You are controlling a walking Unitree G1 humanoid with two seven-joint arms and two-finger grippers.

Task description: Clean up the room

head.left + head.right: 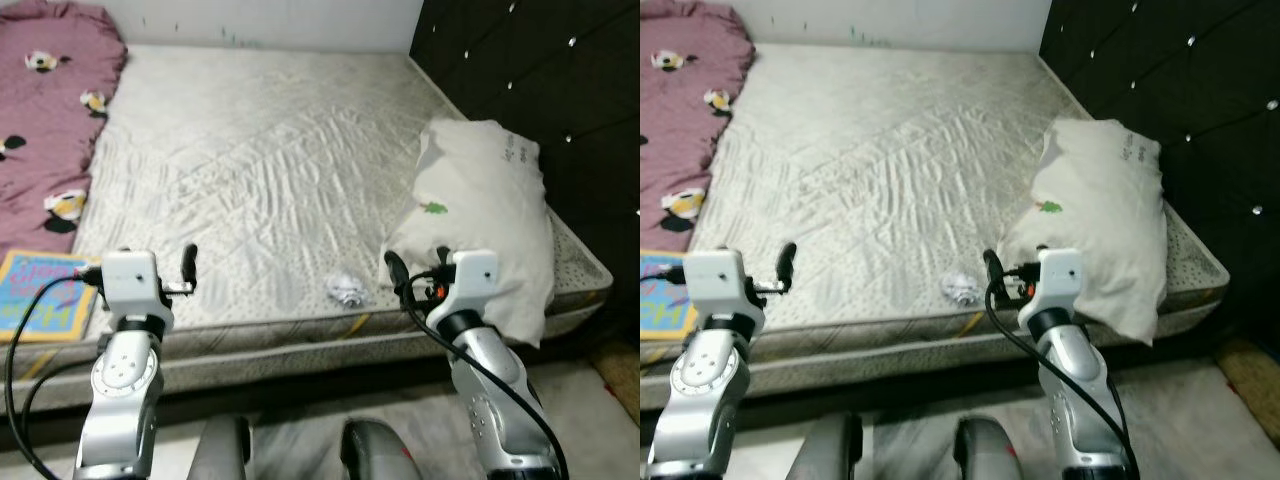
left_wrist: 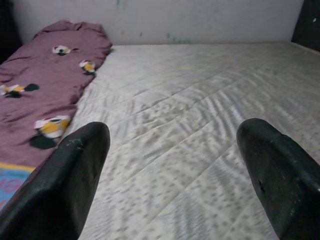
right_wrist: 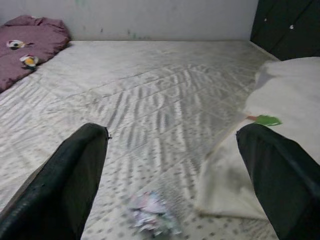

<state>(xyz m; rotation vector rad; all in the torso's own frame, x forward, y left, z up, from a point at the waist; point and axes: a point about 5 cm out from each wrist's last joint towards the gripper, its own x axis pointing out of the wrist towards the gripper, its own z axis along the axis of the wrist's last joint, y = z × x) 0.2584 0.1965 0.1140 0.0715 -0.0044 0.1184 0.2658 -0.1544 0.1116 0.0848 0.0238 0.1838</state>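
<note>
A crumpled wad of paper lies near the front edge of the bare grey mattress. My right gripper is held up just right of the wad and short of the mattress edge, open and holding nothing; in the right wrist view the wad lies low between its fingers. A white pillow rests at the right, against the dark headboard. My left gripper hovers over the front left edge, open and holding nothing. A purple blanket with cartoon prints covers the far left.
A blue and yellow book lies at the front left corner, below the blanket. The black tufted headboard runs along the right side. A white wall closes the far end. Grey floor shows below the bed frame.
</note>
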